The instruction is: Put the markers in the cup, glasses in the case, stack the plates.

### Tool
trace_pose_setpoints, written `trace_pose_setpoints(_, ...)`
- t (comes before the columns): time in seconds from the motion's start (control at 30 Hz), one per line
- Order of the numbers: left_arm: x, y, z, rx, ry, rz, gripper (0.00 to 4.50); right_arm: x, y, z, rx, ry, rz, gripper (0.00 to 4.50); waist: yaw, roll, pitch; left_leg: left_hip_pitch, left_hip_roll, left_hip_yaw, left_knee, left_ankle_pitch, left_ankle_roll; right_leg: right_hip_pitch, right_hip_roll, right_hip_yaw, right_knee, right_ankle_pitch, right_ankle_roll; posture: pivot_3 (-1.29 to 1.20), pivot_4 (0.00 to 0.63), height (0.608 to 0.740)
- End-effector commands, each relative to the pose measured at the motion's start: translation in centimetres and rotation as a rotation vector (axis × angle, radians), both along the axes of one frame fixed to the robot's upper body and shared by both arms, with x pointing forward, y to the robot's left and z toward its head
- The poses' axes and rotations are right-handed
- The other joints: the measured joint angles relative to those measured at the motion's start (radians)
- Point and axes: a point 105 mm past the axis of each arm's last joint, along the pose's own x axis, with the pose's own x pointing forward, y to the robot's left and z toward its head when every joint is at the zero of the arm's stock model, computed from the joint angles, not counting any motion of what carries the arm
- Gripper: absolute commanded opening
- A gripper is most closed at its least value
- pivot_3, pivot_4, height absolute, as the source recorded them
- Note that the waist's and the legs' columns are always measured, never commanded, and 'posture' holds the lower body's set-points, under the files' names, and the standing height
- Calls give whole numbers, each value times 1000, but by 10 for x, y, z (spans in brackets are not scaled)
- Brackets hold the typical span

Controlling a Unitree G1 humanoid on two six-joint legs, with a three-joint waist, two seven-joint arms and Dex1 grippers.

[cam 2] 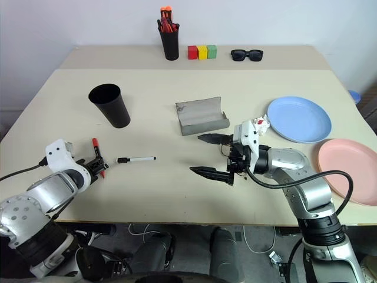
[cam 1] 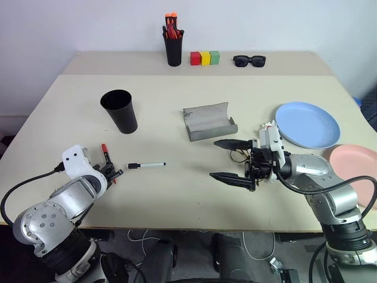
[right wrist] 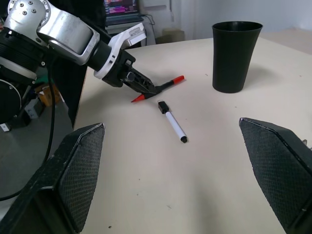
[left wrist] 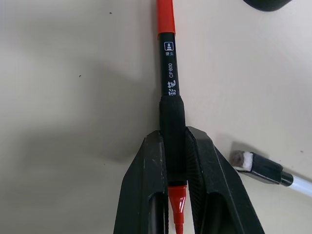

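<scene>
Left pincer (cam 1: 109, 172) clamped on slim red marker (right wrist: 165, 86) low over table (cam 1: 177, 194). Lift straight, keep grip firm, carry to tapered matte black cup (cam 1: 119, 110) ahead. Right pincer (cam 1: 231, 160) apart.

Red marker (cam 1: 106, 154), white black-capped marker (cam 1: 146, 165), matte black cup (cam 1: 120, 111), grey case (cam 1: 208, 121), light blue plate (cam 1: 307, 125), salmon pink plate (cam 1: 355, 171).

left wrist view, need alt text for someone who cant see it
The left gripper has its two black fingers shut on the red marker, which points away across a pale table. One end of the white marker lies beside the fingers, and the black cup's base edge shows beyond.
</scene>
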Motion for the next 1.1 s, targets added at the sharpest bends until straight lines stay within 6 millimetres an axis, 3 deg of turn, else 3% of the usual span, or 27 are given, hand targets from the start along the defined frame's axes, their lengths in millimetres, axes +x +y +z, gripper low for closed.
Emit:
trace_pose_setpoints(0.03,-2,15,23,144,-78,13,16,2,-6,11,-4,-60,-18,4500,-2,0,0,0,0,0,0,0,0,0,0,0,0,0,0,0,150,740)
trace_pose_setpoints(0.13,-11,42,70,327,-338,145,16,4,-9,12,-12,-67,-24,4500,-5,0,0,0,0,0,0,0,-1,0,0,0,0,0,-1,0,150,740)
trace_pose_setpoints(0.23,-23,51,99,438,-570,200,16,6,-10,12,-17,-75,-26,4500,0,0,0,0,1,2,-1,-1,-2,-1,0,1,-2,0,-2,0,150,740)
trace_pose_setpoints(0.33,-24,51,126,498,-767,187,16,8,-8,13,-16,-83,-16,4500,7,-1,0,-1,1,2,0,-1,-1,0,0,1,-2,-1,-5,0,150,740)
trace_pose_setpoints(0.47,-4,39,165,588,-1013,81,16,11,-4,19,37,-59,2,4500,24,-1,0,-1,2,2,2,-1,-1,1,1,1,-2,-2,-4,0,150,740)
trace_pose_setpoints(0.67,53,34,203,751,-1195,-78,16,32,-18,38,169,-79,-103,4500,25,-1,0,0,2,3,1,-1,-1,1,2,1,-3,0,-4,0,150,740)
trace_pose_setpoints(0.83,84,24,210,663,-1268,-167,16,35,-20,42,234,-55,-144,4500,17,-1,0,0,2,3,0,-2,0,-1,2,1,-4,2,-2,0,150,740)
trace_pose_setpoints(0.93,99,19,201,617,-1279,-207,16,34,-18,38,202,-84,-168,4500,11,-1,0,-1,2,3,-1,-2,0,-2,2,1,-3,2,-2,0,150,740)
trace_pose_setpoints(1.03,113,30,190,493,-1268,-147,16,32,-16,39,198,-90,-166,4500,-1,-1,0,-2,2,3,-1,-2,1,-2,2,1,-4,2,-1,0,150,740)
trace_pose_setpoints(1.1,121,27,182,468,-1265,-172,16,32,-16,41,192,-102,-167,4500,-4,-1,0,-2,2,3,0,-2,1,-2,2,1,-4,2,-1,0,150,740)
